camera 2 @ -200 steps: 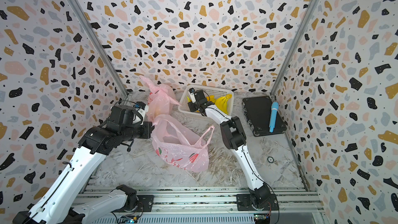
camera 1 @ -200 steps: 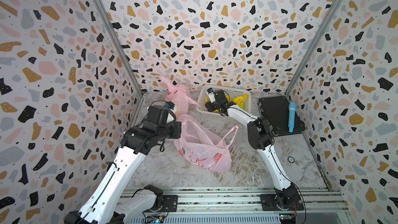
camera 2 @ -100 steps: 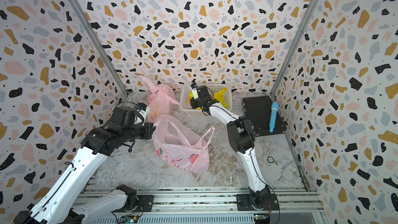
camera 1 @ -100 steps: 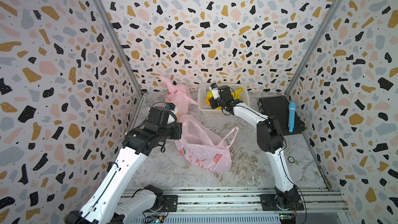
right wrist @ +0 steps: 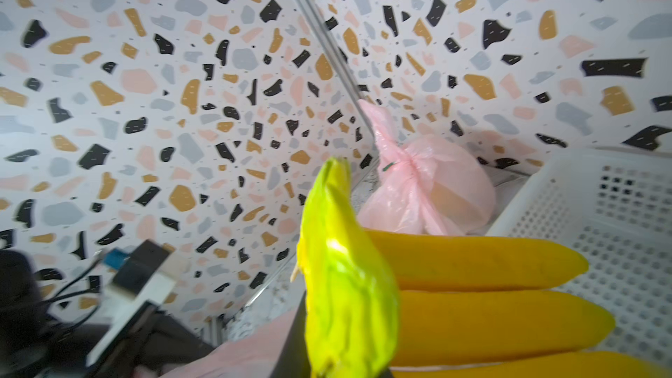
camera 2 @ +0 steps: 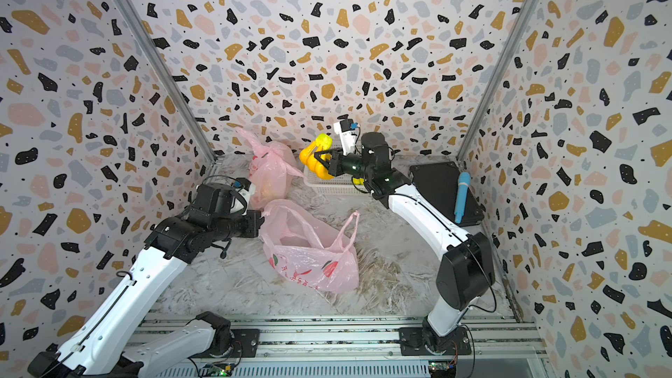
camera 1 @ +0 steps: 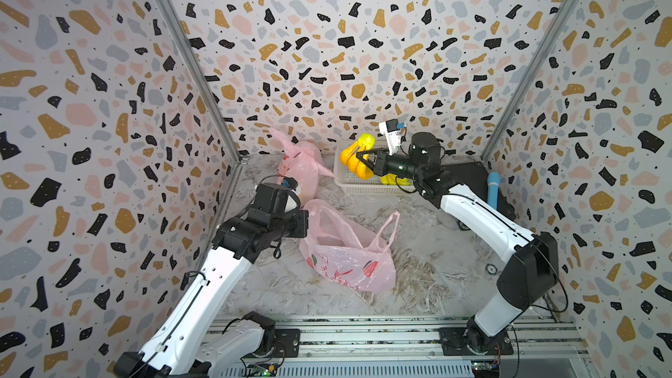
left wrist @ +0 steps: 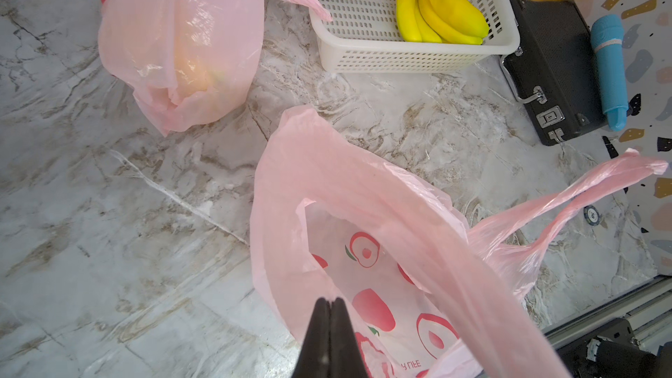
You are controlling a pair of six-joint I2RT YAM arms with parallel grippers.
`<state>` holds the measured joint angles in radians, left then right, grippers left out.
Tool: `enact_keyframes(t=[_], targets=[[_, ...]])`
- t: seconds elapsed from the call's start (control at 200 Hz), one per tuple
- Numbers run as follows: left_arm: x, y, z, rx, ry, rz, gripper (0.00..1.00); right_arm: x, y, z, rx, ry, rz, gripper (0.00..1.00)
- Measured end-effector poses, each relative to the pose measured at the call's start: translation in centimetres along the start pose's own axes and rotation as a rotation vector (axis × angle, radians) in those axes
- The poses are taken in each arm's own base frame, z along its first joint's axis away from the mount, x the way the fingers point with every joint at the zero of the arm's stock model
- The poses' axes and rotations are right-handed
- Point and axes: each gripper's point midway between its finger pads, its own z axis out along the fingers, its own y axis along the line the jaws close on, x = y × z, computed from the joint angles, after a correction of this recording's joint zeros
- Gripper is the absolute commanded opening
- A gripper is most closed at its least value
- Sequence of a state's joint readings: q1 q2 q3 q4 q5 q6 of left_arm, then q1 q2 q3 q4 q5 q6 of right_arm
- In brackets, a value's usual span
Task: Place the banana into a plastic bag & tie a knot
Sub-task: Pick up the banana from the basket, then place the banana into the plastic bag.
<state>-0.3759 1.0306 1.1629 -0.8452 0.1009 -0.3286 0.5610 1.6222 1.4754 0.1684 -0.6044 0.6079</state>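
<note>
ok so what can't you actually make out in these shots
- Tied bag contents, left wrist view: only an orange blur through pink plastic.
- Right gripper jaws, right wrist view: mostly hidden behind the held banana bunch.
- Left gripper fingertips, top views: hidden by its own wrist.

Both top views look steeply down on the whole table. The left wrist camera peers past the left gripper into the open bag just ahead. The right wrist camera crowds the banana bunch. Both wrist cameras catch the knotted bag.
</note>
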Motion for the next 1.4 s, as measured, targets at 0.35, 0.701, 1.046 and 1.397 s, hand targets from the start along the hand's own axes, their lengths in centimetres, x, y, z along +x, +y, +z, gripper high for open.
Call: enact_keyframes(t=[0.35,0.701,1.046,1.397], targets=[[0.8,0.0,0.7,0.011,0.025,-0.004,0.0,7.2,7.9,-2.9,-0.228,0.151,0.272,0.0],[0.8,0.1,0.7,0.011,0.024,-0.011,0.0,7.5,13.7,-5.5,-0.372,0.15,0.31,0.0],[0.8,0.1,0.6,0.012,0.021,-0.015,0.0,12.0,10.4,-3.2,-0.35,0.209,0.449,0.0],[1.0,-0.8,0.1,0.063,0.021,-0.025,0.0,18.7,2.8,-1.0,-0.032,0.28,0.447,0.0]])
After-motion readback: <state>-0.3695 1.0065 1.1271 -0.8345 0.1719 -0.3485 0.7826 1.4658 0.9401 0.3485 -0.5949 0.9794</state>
